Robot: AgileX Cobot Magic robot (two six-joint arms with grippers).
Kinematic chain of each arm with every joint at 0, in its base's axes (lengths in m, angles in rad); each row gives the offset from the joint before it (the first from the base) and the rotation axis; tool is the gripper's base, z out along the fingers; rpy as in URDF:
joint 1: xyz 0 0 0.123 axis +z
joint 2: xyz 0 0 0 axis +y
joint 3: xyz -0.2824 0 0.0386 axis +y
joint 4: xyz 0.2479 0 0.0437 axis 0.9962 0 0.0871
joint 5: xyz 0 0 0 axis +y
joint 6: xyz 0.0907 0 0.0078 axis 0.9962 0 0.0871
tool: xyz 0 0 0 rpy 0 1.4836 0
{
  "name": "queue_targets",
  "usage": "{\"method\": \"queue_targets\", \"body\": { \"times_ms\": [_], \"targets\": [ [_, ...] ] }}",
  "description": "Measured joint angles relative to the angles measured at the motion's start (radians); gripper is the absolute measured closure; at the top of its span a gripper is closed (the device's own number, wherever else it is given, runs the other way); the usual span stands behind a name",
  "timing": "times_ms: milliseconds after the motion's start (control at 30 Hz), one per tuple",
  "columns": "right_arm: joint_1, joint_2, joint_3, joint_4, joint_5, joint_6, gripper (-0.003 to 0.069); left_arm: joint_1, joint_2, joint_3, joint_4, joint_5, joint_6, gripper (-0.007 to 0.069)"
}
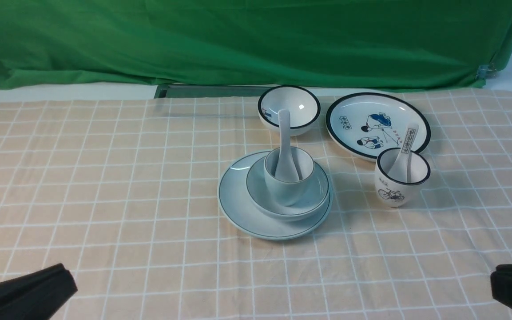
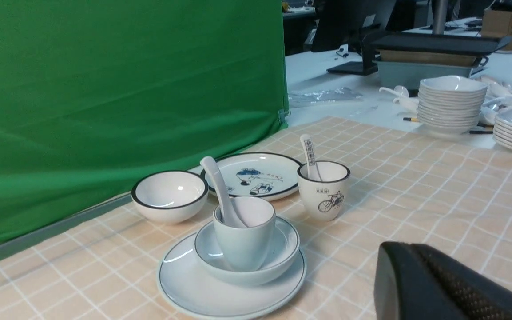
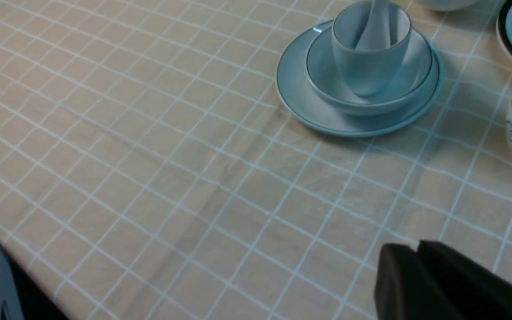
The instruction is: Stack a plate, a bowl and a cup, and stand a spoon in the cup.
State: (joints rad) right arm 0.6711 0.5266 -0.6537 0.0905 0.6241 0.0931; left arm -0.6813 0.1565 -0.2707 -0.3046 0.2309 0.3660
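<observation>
Front view: stack looks done imo. The plate (image 1: 238, 209) sits mid-table on the checked cloth, w/ the bowl (image 1: 313, 200) in it, the cup (image 1: 287, 189) in the bowl and the spoon (image 1: 284, 133) standing in the cup, handle leaning toward the back. The left gripper (image 1: 60, 284) and right gripper (image 1: 502, 284) sit at the near corners, well apart from the stack. The left's fingers look pressed together on nothing; the right's are nearly shut. Risk: an arm sweep clipping the tall spoon handle tips the cup. The bowl sits off-centre on the plate, so a nudge could slide it toward the bike cup (image 1: 400, 182) nearby.
</observation>
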Motion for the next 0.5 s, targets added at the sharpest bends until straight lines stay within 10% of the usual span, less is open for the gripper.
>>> {"method": "queue_targets", "body": {
  "times_ms": [367, 500],
  "targets": [
    [-0.059, -0.09, 0.011, -0.024, -0.001, -0.01, 0.0579, 0.0, 0.0, 0.001, 0.001, 0.007, 0.0, 0.0622],
    [-0.286, -0.189, 0.162, -0.004, -0.084, -0.11, 0.064, 0.0, 0.0, 0.001, 0.009, 0.007, 0.0, 0.0622]
  ]
}}
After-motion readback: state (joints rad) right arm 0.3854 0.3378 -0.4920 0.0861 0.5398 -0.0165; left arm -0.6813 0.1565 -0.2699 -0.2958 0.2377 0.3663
